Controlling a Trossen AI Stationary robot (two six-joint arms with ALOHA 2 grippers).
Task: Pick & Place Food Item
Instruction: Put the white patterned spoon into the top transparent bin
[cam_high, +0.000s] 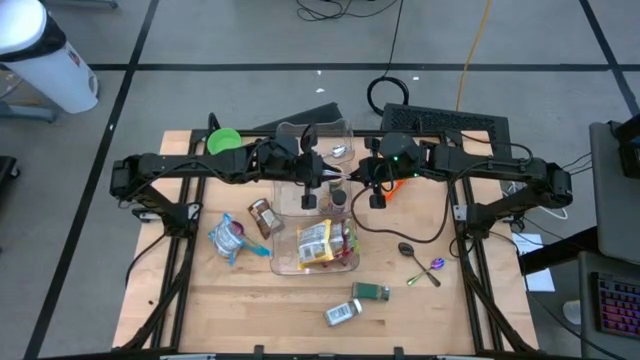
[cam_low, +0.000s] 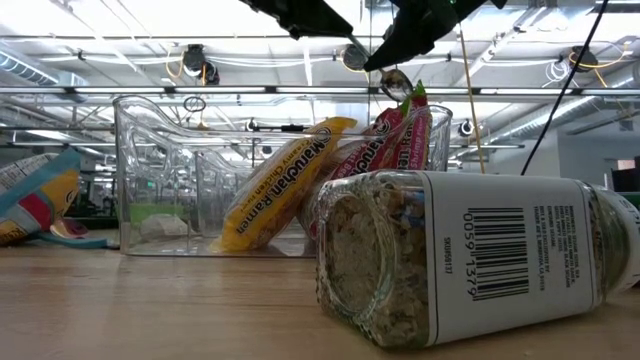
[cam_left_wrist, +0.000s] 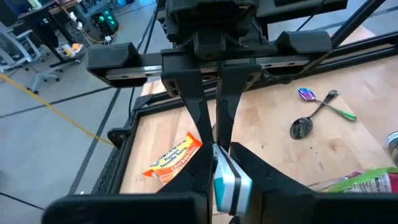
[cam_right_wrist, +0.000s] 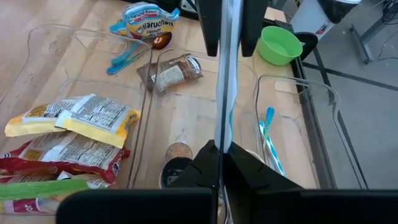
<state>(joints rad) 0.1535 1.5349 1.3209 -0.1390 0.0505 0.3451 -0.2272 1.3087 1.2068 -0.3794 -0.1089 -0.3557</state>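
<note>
Above the clear bin (cam_high: 290, 262), both grippers' fingers pinch 1 white-teal-handled spoon (cam_left_wrist: 229, 183): left gripper (cam_high: 309, 201), right gripper (cam_high: 376, 199). Ramen packs (cam_high: 318, 243) lie inside the bin below.

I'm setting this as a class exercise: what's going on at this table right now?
Both dark arms meet above the clear plastic bin mid-table. The left gripper and the right gripper are each closed on the same white-and-teal-handled spoon, which looks like a handover. Yellow ramen packets already lie in the bin.
</note>
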